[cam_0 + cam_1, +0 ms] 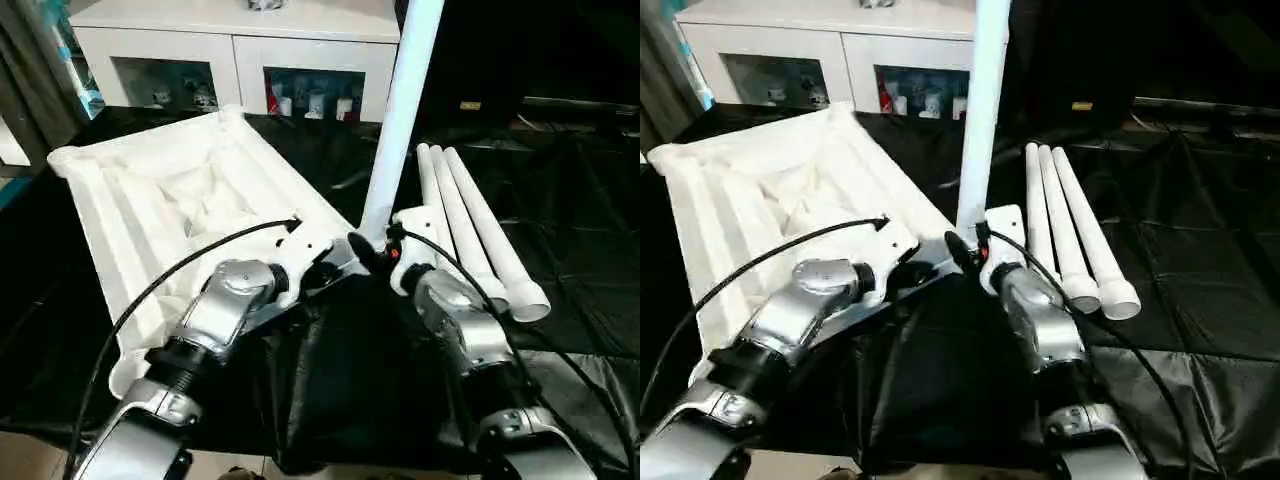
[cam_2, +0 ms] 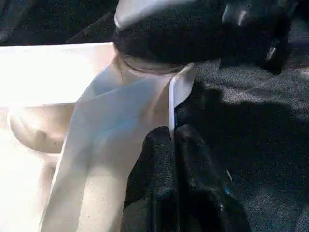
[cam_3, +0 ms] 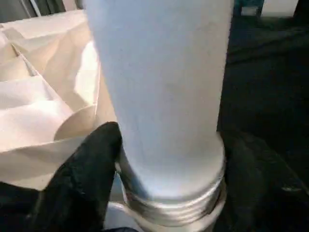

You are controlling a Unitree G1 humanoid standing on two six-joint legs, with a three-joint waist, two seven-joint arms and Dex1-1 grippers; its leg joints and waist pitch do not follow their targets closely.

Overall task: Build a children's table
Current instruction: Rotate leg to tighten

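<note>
Your right hand (image 3: 169, 169) clamps an upright leg (image 1: 405, 110) at the tabletop (image 1: 150, 200) corner socket; left hand (image 2: 174, 159) pinches tabletop's rim; 3 spare legs (image 1: 480, 235) beside. No legible writing.

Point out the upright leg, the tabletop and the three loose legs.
Upright leg (image 1: 400, 120), left eye view, mid shaft.
Tabletop (image 1: 110, 215), left eye view, ribbed underside.
Loose legs (image 1: 470, 220), left eye view, middle leg's shaft.
</note>
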